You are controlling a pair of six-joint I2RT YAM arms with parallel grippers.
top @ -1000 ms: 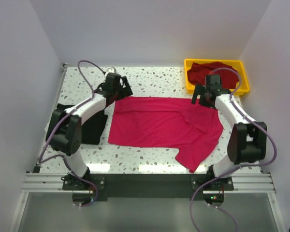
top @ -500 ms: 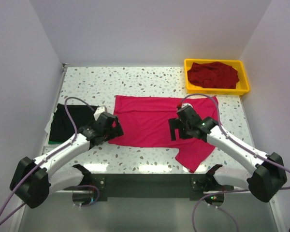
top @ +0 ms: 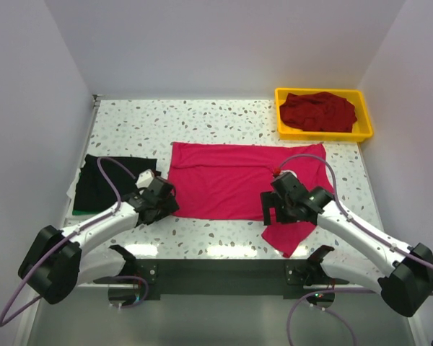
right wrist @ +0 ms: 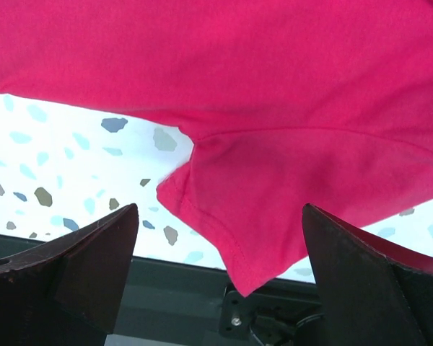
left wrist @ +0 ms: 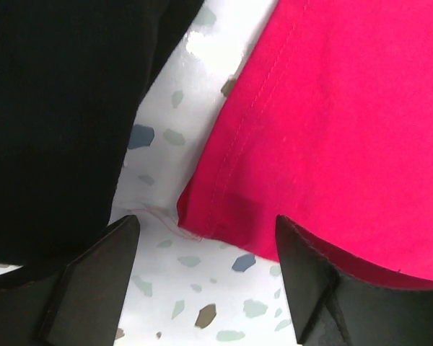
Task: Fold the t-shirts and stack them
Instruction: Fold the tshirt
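Note:
A bright pink-red t-shirt (top: 231, 180) lies spread flat mid-table, one sleeve (top: 292, 231) pointing toward the near edge. My left gripper (top: 161, 204) hovers open over its near-left corner (left wrist: 196, 216), which lies between the fingers (left wrist: 101, 277) without touching them. My right gripper (top: 278, 209) is open above the near sleeve (right wrist: 267, 209), whose hem sits between the wide-apart fingers (right wrist: 94, 252). A black t-shirt (top: 108, 182) lies folded at the left; in the left wrist view the black t-shirt (left wrist: 58, 108) is just beside the pink one (left wrist: 332, 130). A dark maroon t-shirt (top: 317, 112) lies bunched in the tray.
The yellow plastic tray (top: 364, 132) stands at the far right corner. The speckled table (top: 202, 119) shows bare behind the pink shirt. The sleeve tip reaches the table's near edge (right wrist: 166, 263), above the black base rail (top: 216, 270).
Both arms have swung back from the shirt's far edge to its near edge. The left gripper now sits at the near-left corner, the right over the sleeve. The shirt lies as it did before.

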